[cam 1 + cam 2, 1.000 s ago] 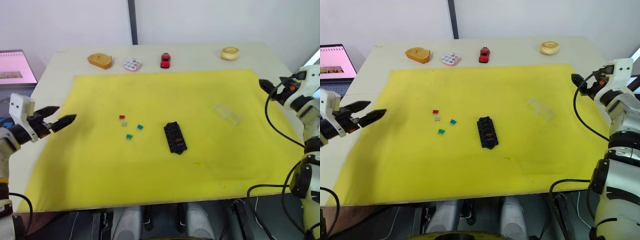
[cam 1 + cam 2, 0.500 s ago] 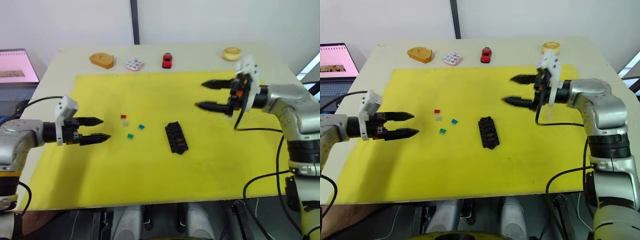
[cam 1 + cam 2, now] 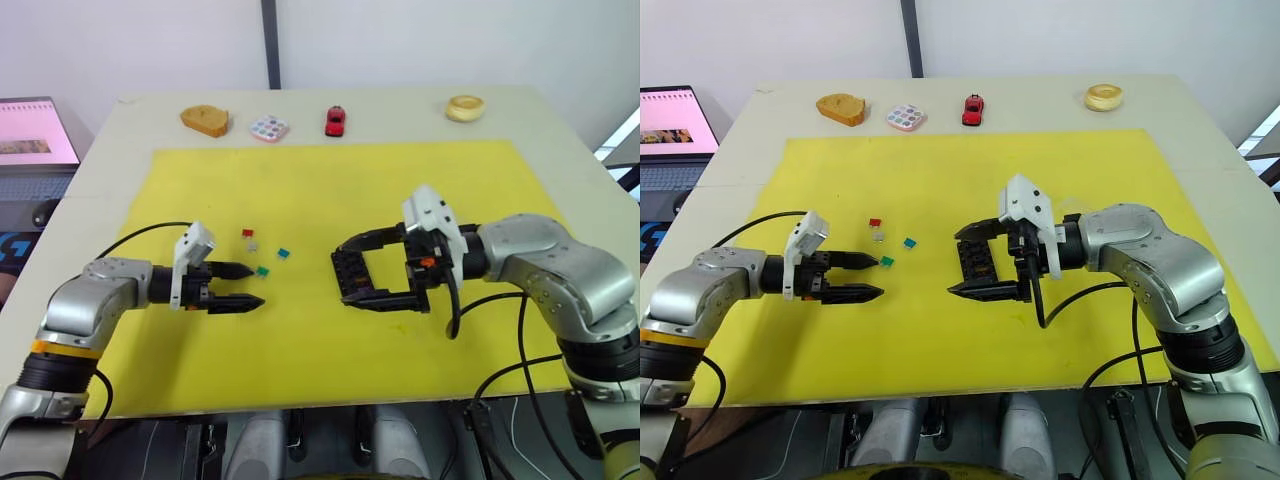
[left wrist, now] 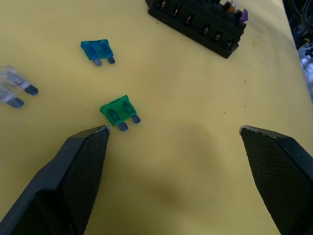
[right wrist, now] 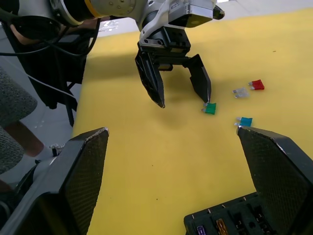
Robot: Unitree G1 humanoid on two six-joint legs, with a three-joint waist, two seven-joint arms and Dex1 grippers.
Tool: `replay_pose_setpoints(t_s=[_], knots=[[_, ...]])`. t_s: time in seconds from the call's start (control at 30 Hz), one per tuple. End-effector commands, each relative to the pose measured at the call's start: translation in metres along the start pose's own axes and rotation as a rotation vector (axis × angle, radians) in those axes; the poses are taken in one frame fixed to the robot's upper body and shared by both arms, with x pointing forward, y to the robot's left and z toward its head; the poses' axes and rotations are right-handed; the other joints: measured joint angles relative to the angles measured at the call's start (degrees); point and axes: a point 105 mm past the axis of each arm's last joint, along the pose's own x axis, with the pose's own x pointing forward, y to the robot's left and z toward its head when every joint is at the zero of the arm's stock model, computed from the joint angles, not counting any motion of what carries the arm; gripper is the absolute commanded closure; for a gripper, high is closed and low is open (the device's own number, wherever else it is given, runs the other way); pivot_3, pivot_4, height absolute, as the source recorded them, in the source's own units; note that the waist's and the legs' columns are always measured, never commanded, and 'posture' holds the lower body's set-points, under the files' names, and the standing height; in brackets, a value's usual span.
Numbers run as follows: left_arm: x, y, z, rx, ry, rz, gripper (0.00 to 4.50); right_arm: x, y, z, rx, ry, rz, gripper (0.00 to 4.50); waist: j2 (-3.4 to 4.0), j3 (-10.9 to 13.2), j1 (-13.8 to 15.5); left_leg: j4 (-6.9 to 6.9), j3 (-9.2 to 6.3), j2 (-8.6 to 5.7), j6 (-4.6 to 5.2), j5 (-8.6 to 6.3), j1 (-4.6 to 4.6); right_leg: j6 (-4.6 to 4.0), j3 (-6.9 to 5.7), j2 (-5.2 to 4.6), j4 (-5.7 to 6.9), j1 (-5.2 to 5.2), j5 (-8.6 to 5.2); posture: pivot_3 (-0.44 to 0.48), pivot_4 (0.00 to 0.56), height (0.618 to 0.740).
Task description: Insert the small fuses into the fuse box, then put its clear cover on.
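Note:
The black fuse box (image 3: 350,275) lies mid-mat with a purple and an orange fuse seated in it. My right gripper (image 3: 342,275) is open, held well above the box, not touching it. Left of the box lie loose small fuses: green (image 3: 260,271), teal (image 3: 283,254), grey (image 3: 252,245) and red (image 3: 246,233). My left gripper (image 3: 257,285) is open and low over the mat, one fingertip (image 4: 100,132) right beside the green fuse (image 4: 119,111), nothing held. The clear cover is hidden behind my right arm.
A yellow mat (image 3: 300,180) covers most of the table. Along the far edge stand an orange-brown block (image 3: 204,118), a round dotted tray (image 3: 268,128), a red toy car (image 3: 334,120) and a pale ring (image 3: 463,107). A laptop (image 3: 35,135) sits off the left side.
Both arms have come inward, the left one also down. The left gripper advanced right to the green fuse. The right gripper swung from the right side of the mat to hover above the fuse box.

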Motion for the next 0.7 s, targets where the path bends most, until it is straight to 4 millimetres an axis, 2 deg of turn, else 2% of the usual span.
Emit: replay_pose_setpoints(t_s=[0.03,0.2,0.4,0.7], knots=[[-0.004,0.004,0.002,0.008,0.004,0.012,0.00,-0.004,0.003,0.008,-0.035,-0.024,-0.020,0.07,0.00,0.0,-0.1,0.00,0.00,0.00,0.00,0.00,0.00,0.00,0.00,0.00,0.00,0.00,0.00,0.000,0.150,0.740],[0.005,0.002,-0.005,-0.028,0.022,-0.026,0.00,-0.003,0.002,0.007,-0.032,-0.032,-0.039,0.07,0.00,0.0,0.0,0.00,0.01,0.00,0.00,0.00,0.00,0.00,0.00,-0.01,0.00,0.00,0.00,0.000,0.150,0.740],[0.019,0.009,-0.014,-0.115,0.023,-0.050,0.00,-0.002,0.001,0.007,-0.030,-0.041,-0.053,0.07,0.00,0.0,1.3,0.09,0.00,-0.01,0.02,0.01,0.01,0.00,-0.02,-0.01,0.02,0.04,0.01,0.000,0.150,0.740],[0.037,-0.001,-0.006,-0.174,-0.006,-0.171,0.00,-0.001,-0.002,0.007,-0.027,-0.046,-0.091,0.07,0.00,0.0,2.5,0.15,-0.07,-0.06,0.06,-0.02,0.06,-0.03,-0.05,-0.08,-0.06,-0.01,0.02,0.000,0.150,0.740]])
